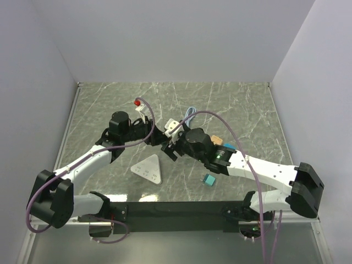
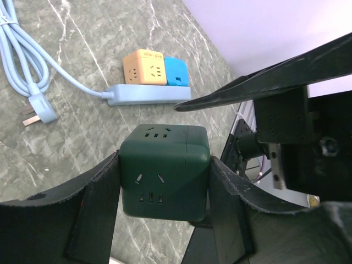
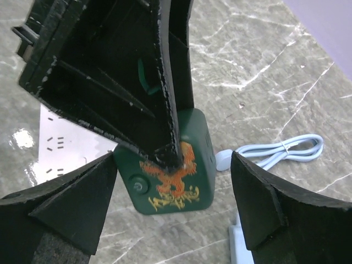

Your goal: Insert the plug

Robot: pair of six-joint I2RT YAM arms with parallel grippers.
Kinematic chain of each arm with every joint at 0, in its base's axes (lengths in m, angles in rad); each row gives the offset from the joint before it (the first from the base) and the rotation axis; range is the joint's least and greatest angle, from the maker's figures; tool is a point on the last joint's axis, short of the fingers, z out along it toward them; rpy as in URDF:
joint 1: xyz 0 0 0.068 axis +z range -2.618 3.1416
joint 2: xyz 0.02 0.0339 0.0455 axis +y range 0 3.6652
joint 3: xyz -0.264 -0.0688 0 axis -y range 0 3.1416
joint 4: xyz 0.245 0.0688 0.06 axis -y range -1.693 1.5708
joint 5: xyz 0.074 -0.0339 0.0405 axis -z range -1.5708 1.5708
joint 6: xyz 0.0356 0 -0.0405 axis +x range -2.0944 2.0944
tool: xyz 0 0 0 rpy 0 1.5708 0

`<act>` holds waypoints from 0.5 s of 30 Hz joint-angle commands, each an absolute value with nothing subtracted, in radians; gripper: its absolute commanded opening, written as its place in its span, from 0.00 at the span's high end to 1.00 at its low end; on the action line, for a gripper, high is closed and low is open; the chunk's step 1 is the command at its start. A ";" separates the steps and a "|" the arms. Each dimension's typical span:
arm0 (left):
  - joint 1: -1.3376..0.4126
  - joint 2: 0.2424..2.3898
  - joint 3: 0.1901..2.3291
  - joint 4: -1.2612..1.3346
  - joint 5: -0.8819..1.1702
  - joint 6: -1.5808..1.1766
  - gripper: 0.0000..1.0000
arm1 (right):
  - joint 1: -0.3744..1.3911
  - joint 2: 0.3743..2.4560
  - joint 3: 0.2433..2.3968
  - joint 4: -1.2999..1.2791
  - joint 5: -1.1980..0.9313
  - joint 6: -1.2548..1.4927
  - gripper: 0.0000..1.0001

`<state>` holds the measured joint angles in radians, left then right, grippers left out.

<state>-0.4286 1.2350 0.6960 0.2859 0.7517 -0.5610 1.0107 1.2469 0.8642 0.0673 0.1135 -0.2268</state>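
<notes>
The pale blue plug (image 2: 39,109) lies flat on the table (image 2: 82,44) at the left of the left wrist view, its prongs pointing away from the green socket cube (image 2: 159,148). The left gripper (image 2: 165,181) has its jaws clamped on that cube. The right gripper (image 3: 173,181) has its jaws wide around the same cube, so it looks about to take it.

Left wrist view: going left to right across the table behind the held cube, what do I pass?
Pale blue plug → orange socket cube → blue socket cube. The power strip and the green socket cube in the left gripper span those positions, so I leave them out.
</notes>
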 commanded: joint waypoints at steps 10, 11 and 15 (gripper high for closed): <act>-0.428 1.198 0.724 0.337 0.802 -0.554 0.99 | 1.032 1.331 0.954 0.031 0.156 -0.264 0.23; -0.426 1.197 0.726 0.339 0.802 -0.555 0.99 | 1.032 1.335 0.960 0.026 0.166 -0.259 0.26; -0.426 1.189 0.716 0.347 0.802 -0.555 0.98 | 1.031 1.341 0.962 0.012 0.175 -0.255 0.48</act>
